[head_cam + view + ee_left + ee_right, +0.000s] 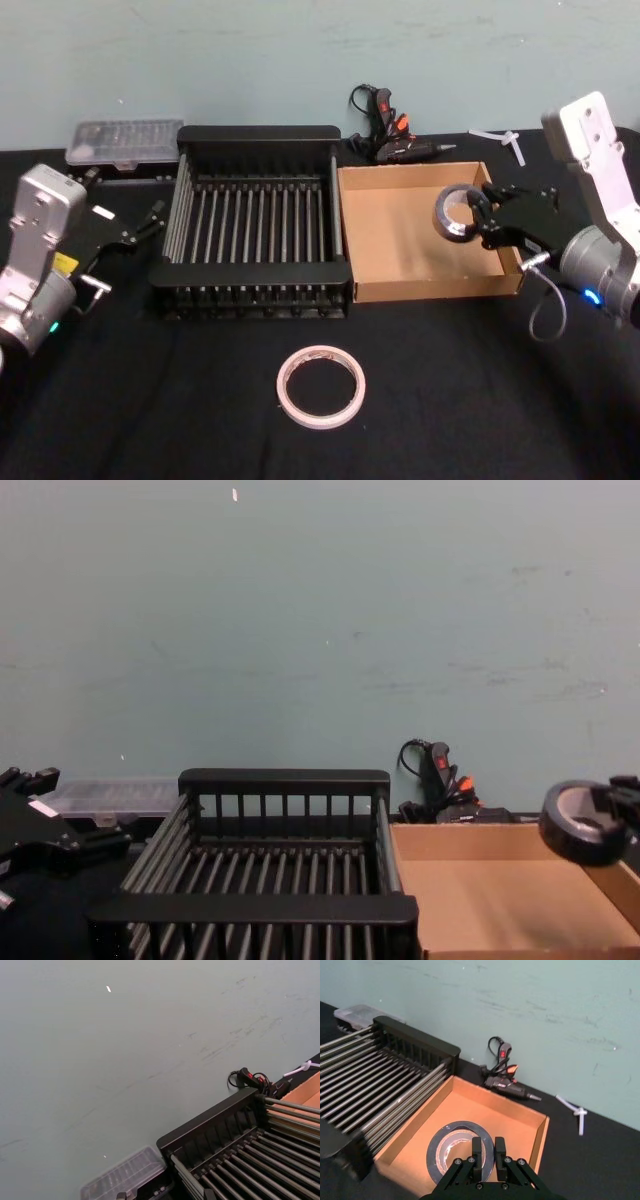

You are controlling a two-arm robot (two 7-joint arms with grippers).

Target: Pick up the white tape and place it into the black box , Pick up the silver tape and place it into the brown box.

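Observation:
My right gripper (484, 218) is shut on the wall of the silver tape (457, 213), a dark grey roll held in the air over the right part of the brown box (430, 290). In the right wrist view the fingertips (477, 1144) pinch the silver tape (451, 1144) over the tan floor of the brown box (470, 1105). From the chest the silver tape (578, 825) hangs above the brown box (480, 895). The white tape (321, 386) lies flat on the black cloth in front of the black box (258, 134). My left gripper (145, 225) is parked left of the black box.
A clear plastic case (125, 141) sits behind the black box at the back left. A black and orange glue gun (395, 140) with its cable lies behind the brown box, with a white stick (508, 139) to its right. A green wall closes the back.

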